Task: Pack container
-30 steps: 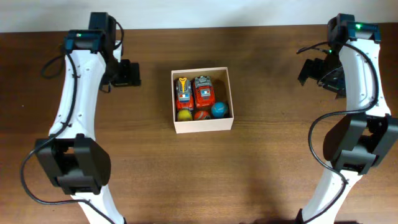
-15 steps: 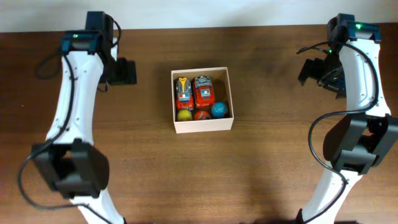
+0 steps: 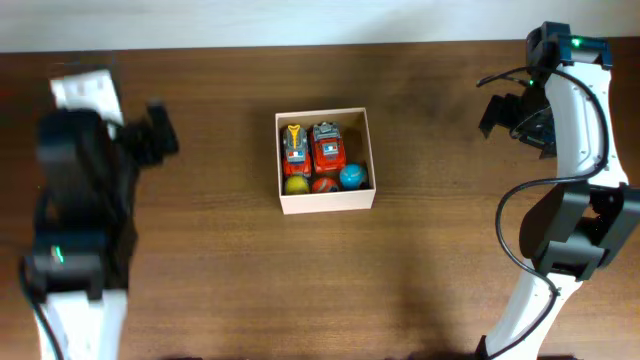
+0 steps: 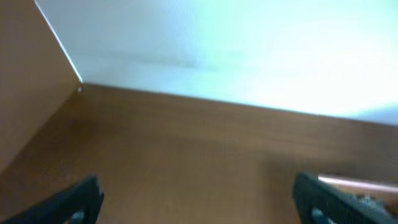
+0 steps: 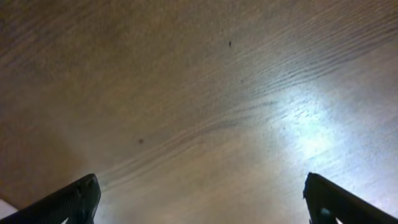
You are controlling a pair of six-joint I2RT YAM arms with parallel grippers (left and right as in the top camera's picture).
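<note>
The container [image 3: 325, 203], a square cream-walled box, sits at the table's middle. Inside lie two red and orange toy vehicles [image 3: 313, 146], a yellow ball [image 3: 296, 185], an orange-red ball [image 3: 321, 184] and a blue ball [image 3: 352, 177]. My left gripper [image 3: 160, 132] is far left of the box, blurred by motion, open and empty; its wrist view [image 4: 199, 202] shows bare table and the white wall. My right gripper [image 3: 497, 113] is open and empty at the far right, over bare wood in its wrist view [image 5: 199, 199].
The brown wooden table [image 3: 430, 250] ends at a white wall along the far edge [image 3: 320, 42]. My left arm's body [image 3: 75, 220] stands over the left side, my right arm's base [image 3: 570, 240] over the right side.
My left arm has swung fast to the left and toward the front, blurring, and its gripper has moved left, away from the box. The right arm and the box have not moved.
</note>
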